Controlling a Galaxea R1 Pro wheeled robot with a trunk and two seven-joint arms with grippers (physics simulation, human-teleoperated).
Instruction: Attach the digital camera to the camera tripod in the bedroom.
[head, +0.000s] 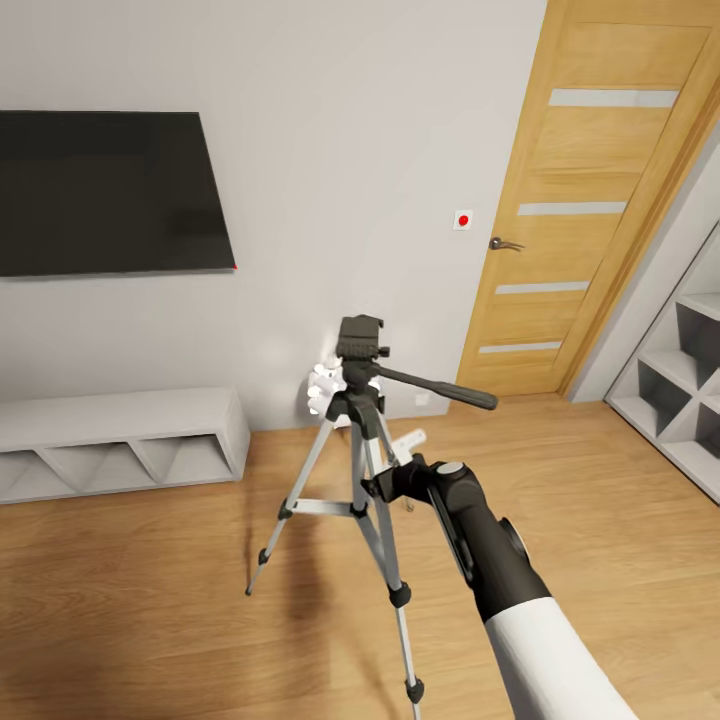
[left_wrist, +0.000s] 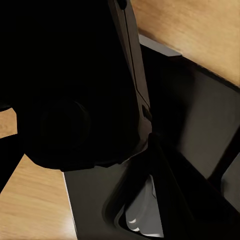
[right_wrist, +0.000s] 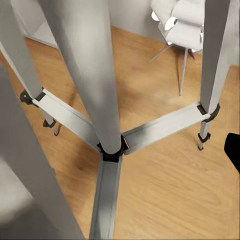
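The camera tripod (head: 352, 440) stands mid-floor before the white wall: three silver legs, dark grey joints and head, black pan handle pointing right. The right gripper (head: 392, 478) reaches its near leg; finger spread cannot be told.

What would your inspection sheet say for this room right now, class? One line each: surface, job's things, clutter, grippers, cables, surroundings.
Surface: light wood floor, bare around the tripod's feet.
Job's things: camera tripod standing upright on three spread silver legs, head plate bare, black pan handle pointing toward the door; the camera is not identifiable.
Clutter: a white lamp-like object behind the tripod.
Grippers: right arm reaches to the tripod's upper legs, its jaws hidden; the left wrist view is too dark to read.
Cables: nothing seen.
Surroundings: wall TV, low white shelf unit, wooden door, white cube shelving.
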